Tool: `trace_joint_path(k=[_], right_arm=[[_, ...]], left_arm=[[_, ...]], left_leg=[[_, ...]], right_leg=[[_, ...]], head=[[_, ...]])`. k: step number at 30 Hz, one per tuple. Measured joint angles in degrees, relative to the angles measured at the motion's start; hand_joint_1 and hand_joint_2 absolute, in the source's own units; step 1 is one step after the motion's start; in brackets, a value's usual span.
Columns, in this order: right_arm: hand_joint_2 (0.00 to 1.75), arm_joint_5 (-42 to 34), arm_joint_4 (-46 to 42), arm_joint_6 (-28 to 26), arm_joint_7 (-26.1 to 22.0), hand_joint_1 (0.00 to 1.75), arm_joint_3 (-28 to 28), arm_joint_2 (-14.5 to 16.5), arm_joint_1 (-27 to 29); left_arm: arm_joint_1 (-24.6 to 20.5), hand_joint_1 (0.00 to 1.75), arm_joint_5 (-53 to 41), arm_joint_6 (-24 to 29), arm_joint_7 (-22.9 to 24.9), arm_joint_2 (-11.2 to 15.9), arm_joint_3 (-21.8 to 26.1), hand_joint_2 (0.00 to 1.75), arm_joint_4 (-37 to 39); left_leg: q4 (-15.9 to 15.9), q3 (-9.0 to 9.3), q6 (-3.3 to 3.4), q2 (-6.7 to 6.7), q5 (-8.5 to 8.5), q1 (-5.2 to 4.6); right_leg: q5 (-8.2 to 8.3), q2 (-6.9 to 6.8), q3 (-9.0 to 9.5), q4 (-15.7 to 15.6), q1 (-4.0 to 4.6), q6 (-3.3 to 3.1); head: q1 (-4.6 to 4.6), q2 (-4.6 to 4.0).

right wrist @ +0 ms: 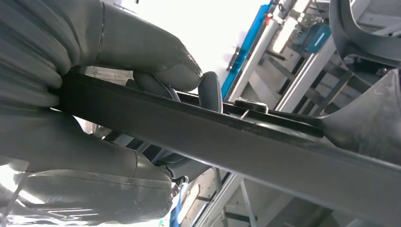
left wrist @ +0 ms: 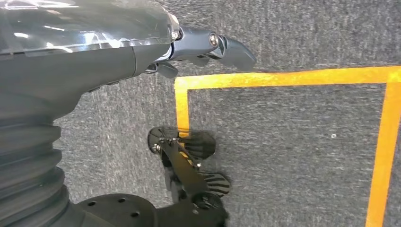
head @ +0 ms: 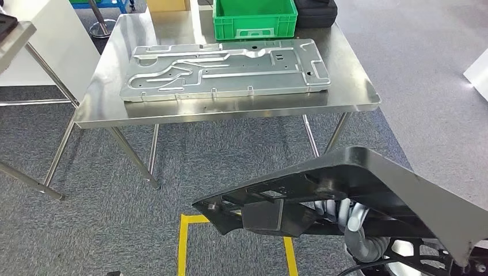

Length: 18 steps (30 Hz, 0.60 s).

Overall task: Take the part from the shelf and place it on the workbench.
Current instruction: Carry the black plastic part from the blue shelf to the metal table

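Note:
My right hand (head: 349,216) grips a large black part (head: 374,181) from below, low at the right of the head view. The part is a flat black frame with ribs and cutouts, tilted, its narrow end pointing left over the carpet. In the right wrist view the thumb and fingers of my right hand (right wrist: 42,94) clamp the part's black edge (right wrist: 236,142). The steel workbench (head: 230,108) stands ahead, apart from the part. My left hand (left wrist: 203,46) hangs over the floor, holding nothing, fingers loosely extended.
On the workbench lie a big stamped metal plate (head: 224,69) and, behind it, a green bin (head: 255,20) beside a black case (head: 315,12). A white table (head: 14,40) stands at the left. Yellow tape (head: 183,244) marks the grey carpet.

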Motion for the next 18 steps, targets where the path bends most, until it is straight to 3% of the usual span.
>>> trace_joint_path(k=[2, 3, 4, 6, 7, 8, 11, 13, 14, 16, 17, 18], right_arm=[[1.75, -0.13, 0.00, 0.13, 0.00, 1.69, -0.01, 0.08, 0.02], [1.75, -0.26, 0.00, 0.23, -0.05, 1.69, -0.02, 0.10, 0.05], [1.75, -0.44, -0.01, 0.33, -0.15, 1.69, -0.02, 0.12, 0.06], [1.75, -0.79, -0.01, 0.47, -0.57, 1.69, -0.06, 0.14, 0.08], [1.75, -0.95, -0.06, 0.51, -0.79, 1.69, -0.14, 0.15, 0.07], [1.75, -1.07, -0.16, 0.56, -0.94, 1.69, -0.26, 0.16, 0.06], [1.75, -1.37, -0.73, 0.63, -1.03, 1.69, -0.85, 0.18, 0.02], [1.75, -1.41, -1.16, 0.54, -1.07, 1.69, -1.25, 0.19, 0.04], [1.75, -1.39, -1.30, 0.50, -1.08, 1.69, -1.40, 0.19, 0.10], [1.75, -1.32, -1.44, 0.52, -1.10, 1.69, -1.60, 0.20, 0.43], [1.75, -1.25, -1.44, 0.63, -1.09, 1.69, -1.63, 0.21, 0.66], [1.75, -1.14, -1.44, 0.83, -1.09, 1.69, -1.69, 0.23, 0.88]], left_arm=[[0.16, 0.00, 0.02, 0.01, 0.01, -0.03, 0.00, 1.75, 0.01], [0.31, 0.00, 0.03, 0.03, 0.02, -0.04, 0.00, 1.75, 0.01], [0.44, 0.00, 0.04, 0.05, 0.02, -0.05, 0.00, 1.75, 0.01], [0.68, 0.00, 0.05, 0.09, 0.03, -0.07, -0.01, 1.75, 0.01], [0.69, 0.00, 0.03, 0.09, 0.04, -0.09, -0.01, 1.75, 0.01], [0.67, 0.00, 0.01, 0.09, 0.05, -0.11, -0.02, 1.75, 0.01], [0.47, 0.00, -0.05, 0.09, 0.03, -0.16, -0.08, 1.75, 0.01], [0.38, 0.00, -0.05, 0.09, 0.00, -0.16, -0.12, 1.75, 0.01], [0.32, 0.00, -0.05, 0.09, -0.01, -0.15, -0.12, 1.75, 0.01], [0.23, 0.00, -0.03, 0.10, -0.01, -0.14, -0.13, 1.75, 0.01], [0.24, 0.00, 0.00, 0.11, 0.01, -0.14, -0.13, 1.75, 0.01], [0.28, 0.00, 0.05, 0.11, 0.03, -0.14, -0.13, 1.75, 0.01]], left_leg=[[3.50, -3.45, -0.46, 0.03, -2.38, 0.54], [2.55, -3.94, -0.62, 0.04, -2.10, 0.80], [-0.07, -3.66, -0.82, 0.04, -0.47, 1.06], [-7.03, -2.30, -1.31, 0.05, 5.35, 1.45], [-9.22, -1.81, -1.33, 0.10, 7.41, 1.44], [-10.27, -1.63, -1.11, 0.11, 8.71, 1.33], [-10.52, -0.93, 0.34, 0.21, 8.53, 1.11], [-11.05, 0.14, 1.11, 0.29, 8.07, 1.17], [-11.26, 0.63, 1.42, 0.32, 7.74, 1.12], [-11.38, 1.51, 1.90, 0.29, 6.90, 0.85], [-11.38, 2.06, 2.04, 0.23, 6.40, 0.66], [-11.38, 2.73, 2.13, 0.16, 5.87, 0.43]], right_leg=[[-1.07, 0.22, 1.12, 0.03, -0.17, 0.23], [-1.67, 0.42, 1.86, 0.06, -0.34, 0.46], [-2.33, 0.60, 2.69, 0.10, -0.54, 0.76], [-3.75, 0.87, 4.27, 0.30, -0.89, 1.53], [-4.33, 0.97, 4.64, 0.38, -0.96, 1.97], [-4.83, 1.05, 4.87, 0.38, -0.96, 2.45], [-4.85, 0.99, 4.97, 1.39, -0.98, 3.66], [-4.62, 0.51, 2.78, 5.67, -1.05, 3.90], [-5.33, 0.26, 0.48, 9.17, -0.99, 3.90], [-8.30, 0.12, -4.68, 15.72, -0.84, 3.79], [-9.44, 0.12, -6.56, 17.30, -0.75, 3.69], [-9.40, 0.12, -7.52, 17.08, -0.59, 3.50]], head=[[0.00, 0.00], [0.00, 0.00], [-0.01, 0.00], [-0.01, 0.00], [-0.07, 0.00], [-0.10, 0.00], [-0.17, 0.00], [-0.09, 0.00], [-0.04, 0.00], [-0.01, 0.00], [-0.01, 0.00], [-0.01, 0.00]])
